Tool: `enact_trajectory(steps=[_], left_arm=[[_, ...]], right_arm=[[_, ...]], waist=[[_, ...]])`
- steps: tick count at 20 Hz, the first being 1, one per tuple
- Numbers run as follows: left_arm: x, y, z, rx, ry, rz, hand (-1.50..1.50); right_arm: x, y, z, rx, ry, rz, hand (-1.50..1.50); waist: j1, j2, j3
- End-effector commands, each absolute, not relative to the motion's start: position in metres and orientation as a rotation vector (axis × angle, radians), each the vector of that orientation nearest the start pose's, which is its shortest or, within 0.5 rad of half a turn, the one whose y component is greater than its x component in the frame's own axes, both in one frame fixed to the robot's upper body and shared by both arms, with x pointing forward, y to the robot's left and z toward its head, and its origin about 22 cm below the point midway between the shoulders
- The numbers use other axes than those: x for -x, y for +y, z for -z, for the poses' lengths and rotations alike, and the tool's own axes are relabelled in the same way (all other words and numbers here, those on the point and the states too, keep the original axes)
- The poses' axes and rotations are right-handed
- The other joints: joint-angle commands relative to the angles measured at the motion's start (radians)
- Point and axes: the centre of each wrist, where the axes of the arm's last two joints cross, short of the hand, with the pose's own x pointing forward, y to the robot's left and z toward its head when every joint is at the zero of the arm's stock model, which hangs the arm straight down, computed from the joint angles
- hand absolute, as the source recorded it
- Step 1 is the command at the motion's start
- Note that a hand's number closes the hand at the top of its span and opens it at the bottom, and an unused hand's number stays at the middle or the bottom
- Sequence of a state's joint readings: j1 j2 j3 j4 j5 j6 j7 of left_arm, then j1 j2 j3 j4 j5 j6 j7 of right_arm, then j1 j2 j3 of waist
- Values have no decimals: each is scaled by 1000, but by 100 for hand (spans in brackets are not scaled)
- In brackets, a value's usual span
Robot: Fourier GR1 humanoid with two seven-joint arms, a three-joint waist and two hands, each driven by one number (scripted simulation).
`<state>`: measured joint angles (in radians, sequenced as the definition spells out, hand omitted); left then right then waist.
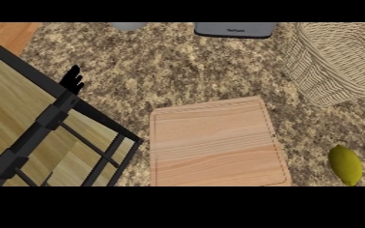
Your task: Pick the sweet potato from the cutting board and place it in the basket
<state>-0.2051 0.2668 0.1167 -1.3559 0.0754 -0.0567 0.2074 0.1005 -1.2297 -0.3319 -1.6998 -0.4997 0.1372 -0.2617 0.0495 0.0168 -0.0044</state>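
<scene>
A light wooden cutting board point(214, 145) lies on the speckled counter at the lower middle, and nothing rests on its top. No sweet potato shows anywhere in the head view. The woven wicker basket point(324, 67) stands at the upper right, cut off by the right edge, its inside partly visible. My left hand point(73, 79) shows at the left, fingers straight and pointing up, well away from the board and holding nothing. My right hand is out of view.
A yellow-green oval fruit point(345, 164) lies on the counter right of the board. A grey appliance point(235, 29) and a grey round object point(128, 26) sit along the back. A black frame point(107, 157) over wooden flooring marks the counter's left edge.
</scene>
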Motion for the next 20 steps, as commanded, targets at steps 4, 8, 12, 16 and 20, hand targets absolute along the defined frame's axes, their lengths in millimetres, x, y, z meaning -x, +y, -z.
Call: enact_trajectory(steps=[4,8,12,16,20], left_arm=[[-307,298,-31,-172,-1399,105,0],[-307,291,-45,-147,-1401,115,0],[-303,318,-40,-165,-1393,103,0],[-296,315,-43,-160,-1408,102,0],[-304,293,-44,-155,-1394,105,0]], right_arm=[[-264,-453,-231,515,-1912,-713,150],[-293,-457,-211,498,-1903,-683,150],[-303,-468,-189,654,-1850,-451,150],[-336,-451,-171,582,-1800,-542,-150],[-348,-471,-162,534,-1847,-581,-150]], waist=[[-8,-5,5],[4,-4,6],[-5,-3,5],[-16,-10,5],[-7,-5,7]])
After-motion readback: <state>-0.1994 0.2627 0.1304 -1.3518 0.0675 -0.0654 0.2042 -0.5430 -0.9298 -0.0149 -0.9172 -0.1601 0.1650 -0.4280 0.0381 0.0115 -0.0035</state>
